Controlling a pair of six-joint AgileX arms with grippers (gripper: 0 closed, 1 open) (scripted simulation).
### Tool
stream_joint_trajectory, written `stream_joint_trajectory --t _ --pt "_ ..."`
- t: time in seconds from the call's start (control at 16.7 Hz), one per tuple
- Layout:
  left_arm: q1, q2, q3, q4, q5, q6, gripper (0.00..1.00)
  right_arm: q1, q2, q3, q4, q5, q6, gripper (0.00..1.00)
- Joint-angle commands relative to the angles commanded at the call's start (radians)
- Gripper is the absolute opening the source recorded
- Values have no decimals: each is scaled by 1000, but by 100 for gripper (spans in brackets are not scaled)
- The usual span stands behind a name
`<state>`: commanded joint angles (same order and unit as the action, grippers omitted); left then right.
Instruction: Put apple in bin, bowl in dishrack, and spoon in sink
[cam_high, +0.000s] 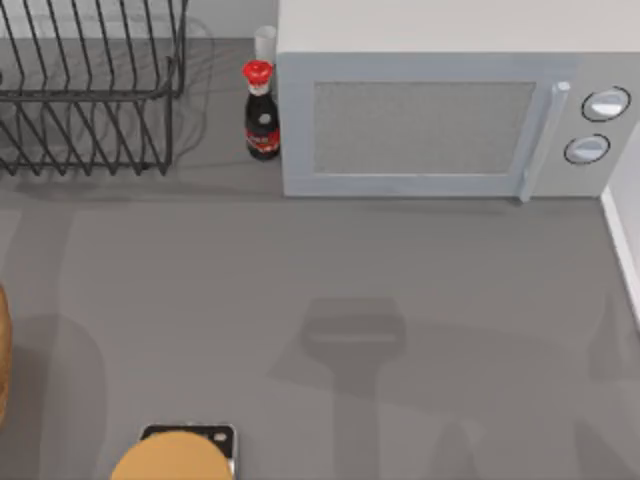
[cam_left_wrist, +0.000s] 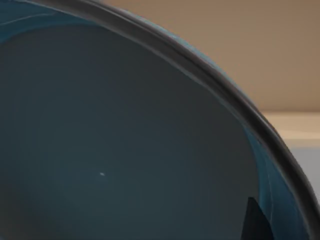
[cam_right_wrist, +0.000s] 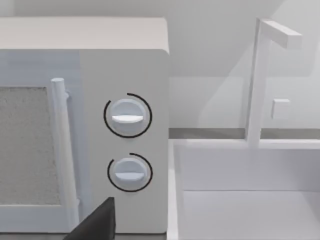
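The big black wire dishrack (cam_high: 85, 85) stands at the back left of the grey bench (cam_high: 330, 290). Just beside it, on its right, a dark sauce bottle (cam_high: 262, 112) with a red cap stands upright. Next to the bottle is a white microwave (cam_high: 440, 100) with two round knobs (cam_right_wrist: 127, 116).

In the left wrist view the teal-blue bowl (cam_left_wrist: 125, 150) is very close up, with its thin dark rim curving across. A dark tip pokes up at its lower edge. I cannot tell if the left fingers are apart or together.

The right wrist view looks at the microwave. The white sink (cam_right_wrist: 245, 200) with its tall tap (cam_right_wrist: 257, 80) is right beside it. I cannot tell about the right fingers either.
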<state>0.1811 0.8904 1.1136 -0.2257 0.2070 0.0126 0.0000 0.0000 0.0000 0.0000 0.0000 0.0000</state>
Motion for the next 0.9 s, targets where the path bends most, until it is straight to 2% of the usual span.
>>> stream_joint_trajectory --t 0.24,0.42,0.6,0.9 --pt "-5 16 2 11 -3 1 0 0 0 0 0 0 0 100" --pt "-15 114 -6 109 -12 5 0 0 0 0 0 0 0 100" --pt "-32 285 -26 300 -29 4 0 0 0 0 0 0 0 100" --pt "-71 601 -91 725 -64 0 0 0 0 0 0 0 0 100"
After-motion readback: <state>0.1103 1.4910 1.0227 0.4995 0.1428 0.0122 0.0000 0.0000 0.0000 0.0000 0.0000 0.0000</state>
